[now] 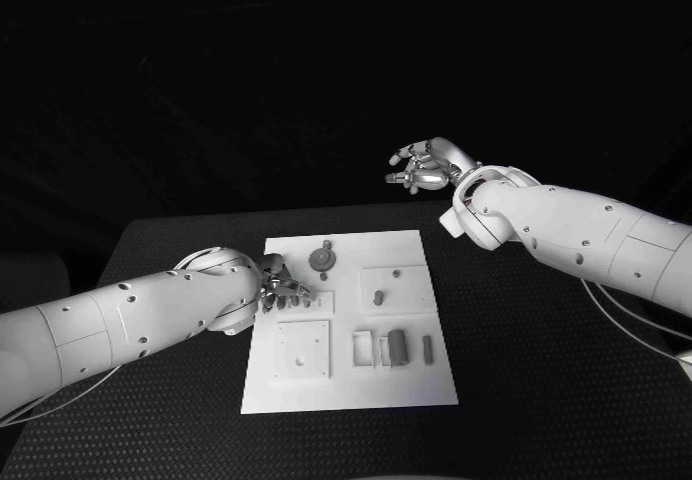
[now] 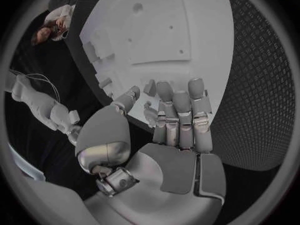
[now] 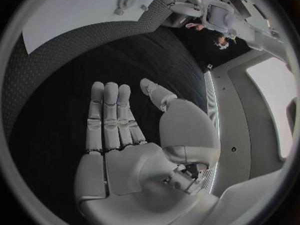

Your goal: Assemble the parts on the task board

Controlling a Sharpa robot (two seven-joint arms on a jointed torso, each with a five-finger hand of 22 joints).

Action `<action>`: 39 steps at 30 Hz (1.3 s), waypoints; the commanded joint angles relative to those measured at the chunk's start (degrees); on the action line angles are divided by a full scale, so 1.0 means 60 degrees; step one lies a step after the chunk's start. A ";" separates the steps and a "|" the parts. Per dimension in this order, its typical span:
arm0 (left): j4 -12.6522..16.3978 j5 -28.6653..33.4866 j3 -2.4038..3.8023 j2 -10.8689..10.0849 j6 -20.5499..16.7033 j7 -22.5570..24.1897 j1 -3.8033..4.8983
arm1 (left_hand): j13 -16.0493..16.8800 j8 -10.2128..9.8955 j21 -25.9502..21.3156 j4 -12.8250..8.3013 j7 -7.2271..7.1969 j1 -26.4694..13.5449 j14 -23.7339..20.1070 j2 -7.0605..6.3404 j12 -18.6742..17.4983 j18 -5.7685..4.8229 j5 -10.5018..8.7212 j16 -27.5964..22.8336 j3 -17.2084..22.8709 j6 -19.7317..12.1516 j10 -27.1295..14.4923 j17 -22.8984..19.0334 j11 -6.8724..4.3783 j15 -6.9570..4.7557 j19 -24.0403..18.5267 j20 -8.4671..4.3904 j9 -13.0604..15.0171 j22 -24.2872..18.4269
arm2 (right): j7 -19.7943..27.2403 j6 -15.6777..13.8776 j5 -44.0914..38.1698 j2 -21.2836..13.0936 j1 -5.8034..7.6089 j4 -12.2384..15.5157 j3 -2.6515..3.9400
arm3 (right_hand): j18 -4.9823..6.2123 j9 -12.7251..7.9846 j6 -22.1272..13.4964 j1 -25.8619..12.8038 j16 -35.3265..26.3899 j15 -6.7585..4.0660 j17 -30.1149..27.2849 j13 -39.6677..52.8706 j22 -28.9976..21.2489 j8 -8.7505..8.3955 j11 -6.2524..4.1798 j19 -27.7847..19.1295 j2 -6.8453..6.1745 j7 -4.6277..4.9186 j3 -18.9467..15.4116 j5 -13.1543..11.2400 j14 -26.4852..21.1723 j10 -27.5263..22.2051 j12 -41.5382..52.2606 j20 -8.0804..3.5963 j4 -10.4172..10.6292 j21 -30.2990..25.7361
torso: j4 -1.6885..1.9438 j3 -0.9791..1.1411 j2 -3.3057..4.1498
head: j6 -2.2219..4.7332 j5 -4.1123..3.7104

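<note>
The white task board (image 1: 411, 385) lies in the middle of the table. It carries a round grey part (image 1: 320, 258), a small peg (image 1: 378, 297) and several grey pieces (image 1: 387, 347) near a square plate (image 1: 303, 348). My left hand (image 1: 278, 285) is low over the board's left edge. In the left wrist view the left hand (image 2: 178, 120) reaches over the board (image 2: 169, 30), and a small grey part (image 2: 150, 87) sits between thumb tip and fingertips. Whether it is gripped I cannot tell. My right hand (image 1: 421, 165) hangs raised past the table's far edge, fingers apart and holding nothing. Its palm (image 3: 119, 135) faces the dark mat.
The black textured table (image 1: 548, 380) spreads around the board on all sides. Past its far edge everything is dark. The right wrist view shows the board (image 3: 75, 10) far off, with the round part (image 3: 128, 1) on it.
</note>
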 commanded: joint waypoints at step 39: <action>-0.0828 0.0091 0.0252 0.0644 0.0668 0.0097 0.0004 | -0.0020 0.0048 -0.0074 -0.1014 0.0034 0.0524 -0.0139 0.1330 0.0053 -0.0018 0.0717 0.0111 -0.0292 -0.0106 -0.0176 -0.0155 0.0019 0.0014 -0.0168 0.0008 0.0073 0.0209 | 0.0112 0.0131 0.0004 0.0076 -0.0019 -0.0029 0.0004 | 0.0129 -0.0024 0.0466 -0.0032 -0.0083 0.0010 0.0053 -0.0044 0.0023 0.0059 0.0355 0.0079 0.0063 0.0387 -0.0036 -0.0041 0.0095 -0.0997 0.0062 -0.0029 0.0037 -0.0059 | -0.0004 0.0001 0.0004 | -0.0007 -0.0017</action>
